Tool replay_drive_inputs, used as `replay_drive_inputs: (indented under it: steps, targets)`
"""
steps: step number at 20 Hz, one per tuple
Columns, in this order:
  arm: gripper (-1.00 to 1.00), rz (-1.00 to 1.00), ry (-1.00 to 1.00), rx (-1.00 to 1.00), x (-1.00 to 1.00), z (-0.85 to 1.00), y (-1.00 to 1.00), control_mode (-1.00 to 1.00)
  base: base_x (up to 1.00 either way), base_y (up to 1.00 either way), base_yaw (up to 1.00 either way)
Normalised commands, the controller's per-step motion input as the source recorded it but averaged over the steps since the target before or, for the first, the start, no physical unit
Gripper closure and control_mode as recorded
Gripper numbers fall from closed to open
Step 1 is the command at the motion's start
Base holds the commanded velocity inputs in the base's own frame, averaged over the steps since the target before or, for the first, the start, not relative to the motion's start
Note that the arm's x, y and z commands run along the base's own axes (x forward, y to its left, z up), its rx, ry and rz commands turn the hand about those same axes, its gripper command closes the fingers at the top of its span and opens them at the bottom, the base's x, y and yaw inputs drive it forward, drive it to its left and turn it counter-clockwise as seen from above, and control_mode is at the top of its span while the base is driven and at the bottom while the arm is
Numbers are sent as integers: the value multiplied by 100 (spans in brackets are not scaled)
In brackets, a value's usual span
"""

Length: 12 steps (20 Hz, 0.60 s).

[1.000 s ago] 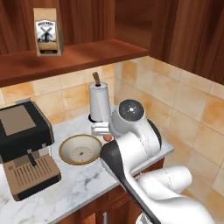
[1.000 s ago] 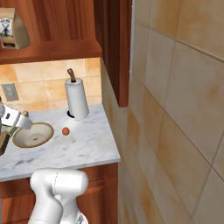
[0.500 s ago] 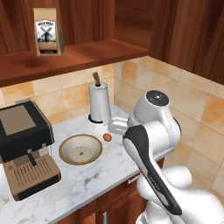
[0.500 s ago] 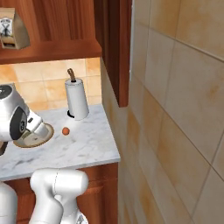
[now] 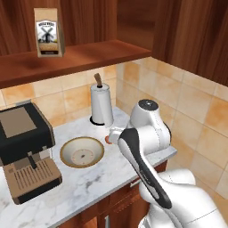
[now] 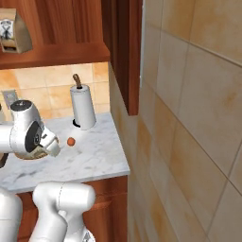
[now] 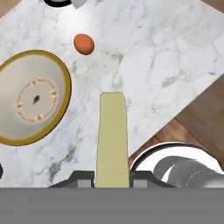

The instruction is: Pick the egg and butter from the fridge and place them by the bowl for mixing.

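Left to right on the marble desk (image 5: 84,187): the bowl (image 5: 82,152) rests beside the egg (image 7: 83,44), which lies apart from it, near the paper-towel roll (image 5: 101,105). The gripper (image 7: 112,177) is clamped on the butter (image 7: 113,139), holding it above the desk, right of the bowl.

Plenty of bare marble counter (image 7: 166,57) right of the bowl (image 7: 30,98); the egg (image 7: 83,44) and paper-towel roll (image 5: 101,105) crowd the back, coffee machine (image 5: 24,153) blocks the left.
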Motion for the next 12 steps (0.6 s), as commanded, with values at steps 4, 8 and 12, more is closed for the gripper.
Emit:
replay_drive_inputs:
  steps: [4, 8, 12]
  targets:
    - [100, -4, 15, 0, 51, -72, 0, -100, 0, 0, 0]
    - [100, -9, 3, 0, 61, -51, 0, -100, 0, 0, 0]
    - [100, -11, 0, 0, 55, -23, 8, -100, 0, 0, 0]
